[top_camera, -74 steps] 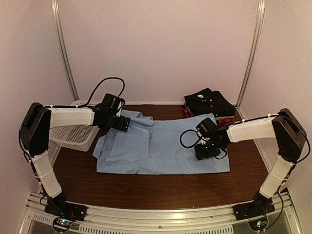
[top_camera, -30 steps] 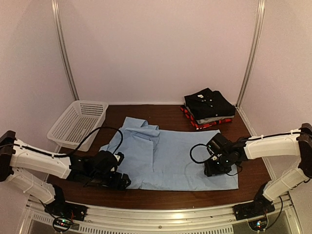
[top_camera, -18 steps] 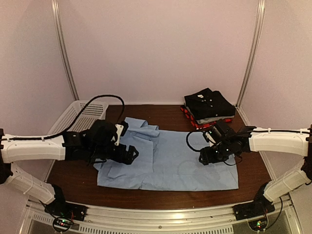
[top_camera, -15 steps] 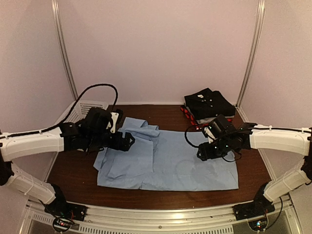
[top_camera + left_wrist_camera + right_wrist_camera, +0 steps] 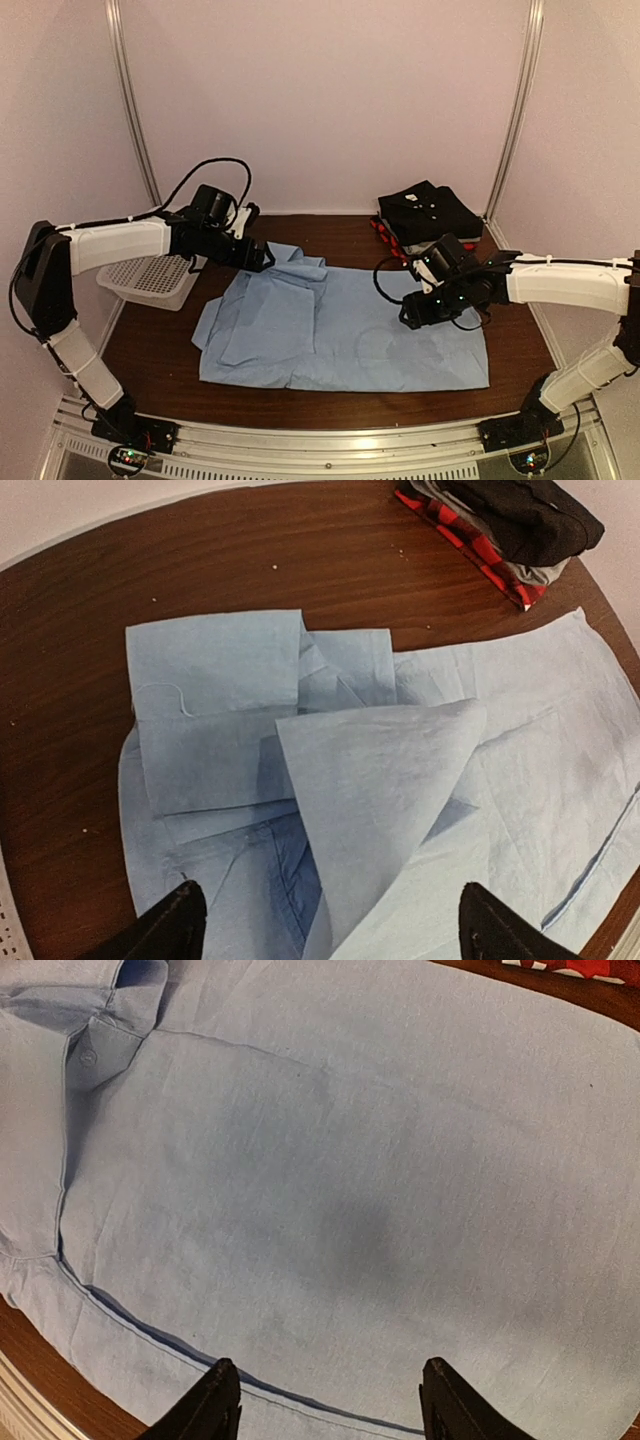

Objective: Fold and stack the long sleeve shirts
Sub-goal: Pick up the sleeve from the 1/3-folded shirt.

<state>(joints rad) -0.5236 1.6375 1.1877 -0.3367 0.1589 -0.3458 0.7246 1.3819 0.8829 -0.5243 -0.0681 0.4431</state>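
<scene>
Above blue shirt [image 5: 340, 325] spread on tabletop [image 5: 300, 402], left gripper [image 5: 266, 261] is hovering wide open nr collar, prob. for next fold; right gripper [image 5: 409, 317] is hanging part-open, empty.

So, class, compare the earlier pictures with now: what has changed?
The shirt first slid nearer, then lay still. The left pincer dipped to the near edge, then returned to the collar end, open. The right pincer stayed over it, open. Unmoved: stack, basket.

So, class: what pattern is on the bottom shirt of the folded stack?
The bottom shirt is red-and-black plaid, clearest in the left wrist view.
</scene>
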